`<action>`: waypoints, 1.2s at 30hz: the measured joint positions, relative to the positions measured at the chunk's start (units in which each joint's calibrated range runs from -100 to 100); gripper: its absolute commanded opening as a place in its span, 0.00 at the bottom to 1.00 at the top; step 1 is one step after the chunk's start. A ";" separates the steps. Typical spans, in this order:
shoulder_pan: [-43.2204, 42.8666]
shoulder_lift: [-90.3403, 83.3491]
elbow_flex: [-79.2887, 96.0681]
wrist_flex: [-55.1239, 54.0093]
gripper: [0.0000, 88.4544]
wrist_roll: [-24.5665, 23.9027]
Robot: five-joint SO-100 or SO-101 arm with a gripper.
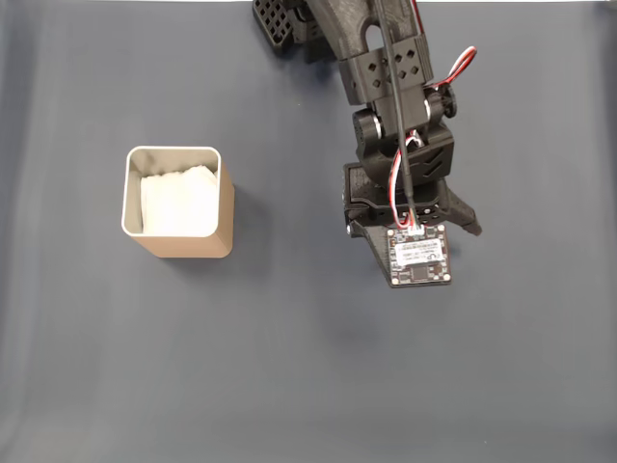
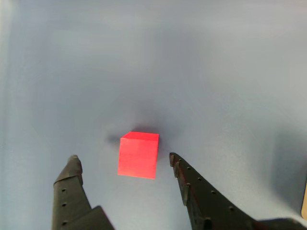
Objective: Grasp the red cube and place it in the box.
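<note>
Dark blue-grey cloth covers the worktop [image 1: 289, 386] we look down on in the fixed view. We see the black arm [image 1: 386, 68] reaching in from the far edge, right of centre. Well to its left stands the box [image 1: 224, 207], tan with a silvery rim and white lining. In the wrist view our claw [image 2: 122, 163] is spread apart, and the red cube [image 2: 138, 155] lies on the cloth between the fingertips, touching neither.
</note>
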 measured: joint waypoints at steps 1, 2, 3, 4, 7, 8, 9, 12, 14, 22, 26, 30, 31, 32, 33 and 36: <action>-0.08 0.00 0.36 -0.49 0.49 0.00; -0.08 0.00 0.55 -0.81 0.49 0.00; -0.08 0.18 0.64 -1.06 0.49 0.00; -0.08 0.18 0.64 -1.38 0.49 0.00; -0.08 0.36 1.73 -2.19 0.49 0.00; -0.08 0.36 1.91 -2.44 0.49 0.00; -0.08 0.36 2.28 -2.76 0.49 0.00; -0.08 0.36 3.83 -3.74 0.49 0.00; -0.08 0.36 4.74 -4.06 0.49 0.00; -0.38 0.36 5.37 -4.55 0.49 0.00; -0.38 0.36 5.37 -4.55 0.46 0.00; -0.38 0.36 5.37 -4.55 0.36 0.00; -0.38 0.36 5.37 -4.55 0.33 0.00; -0.38 0.36 5.37 -4.55 0.29 0.00; -0.38 0.36 5.37 -4.55 0.26 0.00; -0.38 0.27 5.37 -4.55 0.18 0.39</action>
